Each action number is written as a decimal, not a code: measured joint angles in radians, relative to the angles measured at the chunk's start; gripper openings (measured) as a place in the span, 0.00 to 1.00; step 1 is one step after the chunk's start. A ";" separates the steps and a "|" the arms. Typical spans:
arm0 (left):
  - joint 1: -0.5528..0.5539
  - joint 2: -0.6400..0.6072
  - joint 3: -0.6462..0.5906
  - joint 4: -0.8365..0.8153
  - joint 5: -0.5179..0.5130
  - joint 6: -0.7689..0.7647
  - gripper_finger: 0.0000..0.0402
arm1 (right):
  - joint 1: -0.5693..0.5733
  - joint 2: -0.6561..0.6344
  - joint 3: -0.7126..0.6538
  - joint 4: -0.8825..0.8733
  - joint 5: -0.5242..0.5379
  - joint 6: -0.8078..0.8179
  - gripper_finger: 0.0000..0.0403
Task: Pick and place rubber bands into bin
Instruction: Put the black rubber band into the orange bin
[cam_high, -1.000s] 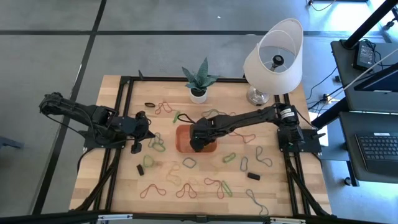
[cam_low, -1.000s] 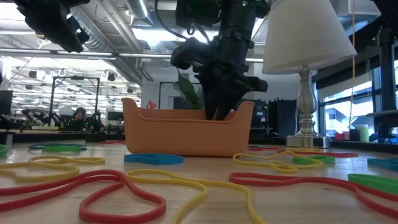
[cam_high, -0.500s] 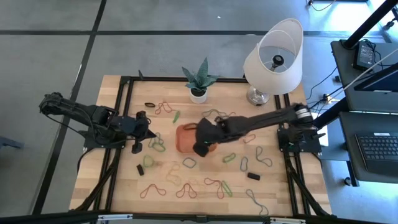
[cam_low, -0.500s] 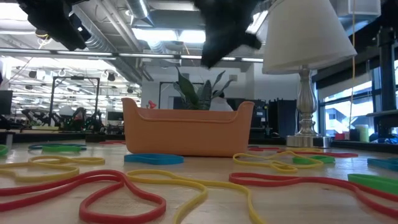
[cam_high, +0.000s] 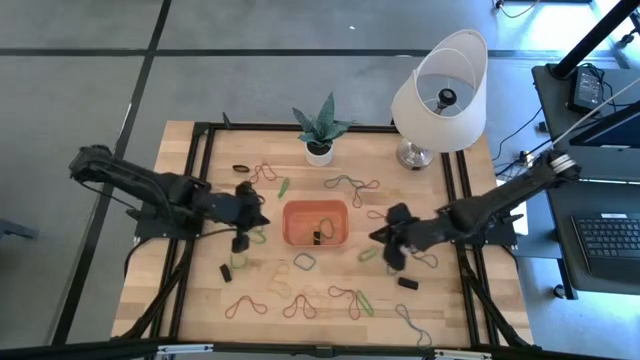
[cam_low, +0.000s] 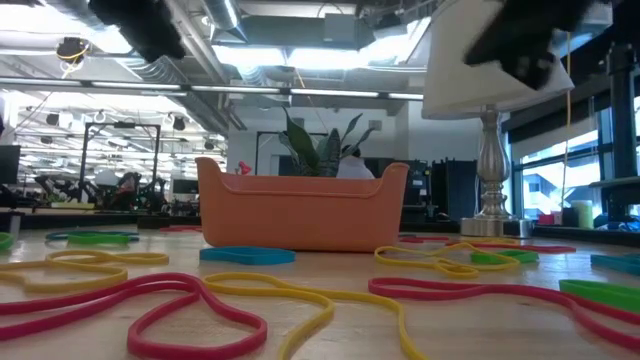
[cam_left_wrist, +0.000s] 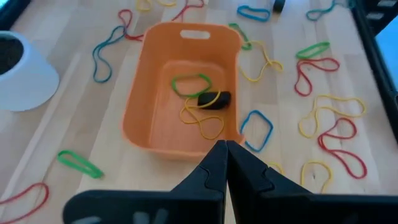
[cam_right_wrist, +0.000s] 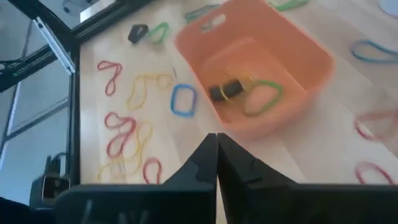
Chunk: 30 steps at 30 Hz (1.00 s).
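High view: one bin (cam_high: 316, 222) sits at the table's middle with a few rubber bands (cam_high: 322, 228) inside, and about twenty more lie scattered on the wood around it. The left gripper (cam_high: 243, 233) hangs just left of the bin, the right gripper (cam_high: 392, 250) to the bin's right.

Low view: the single bin (cam_low: 303, 211) stands on the table, with loops lying flat in front of it.

Left wrist view: the left gripper's fingers (cam_left_wrist: 214, 169) are pressed together, empty; the bin (cam_left_wrist: 146, 102) holds two bands, green and yellow, and a black block.

Right wrist view: the right gripper's fingers (cam_right_wrist: 205, 158) meet, holding nothing; the bin (cam_right_wrist: 292, 53) shows the same two bands (cam_right_wrist: 261, 98) and black block
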 joint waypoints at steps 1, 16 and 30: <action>-0.005 0.039 0.032 -0.015 -0.009 -0.016 0.01 | 0.007 -0.039 -0.032 -0.007 -0.001 0.005 0.01; -0.067 0.387 0.312 -0.326 -0.019 -0.532 0.01 | 0.023 -0.402 -0.232 -0.166 -0.050 -0.110 0.06; -0.218 0.392 0.197 -0.522 0.070 -1.170 0.26 | 0.022 -0.440 -0.232 -0.345 -0.050 -0.132 0.06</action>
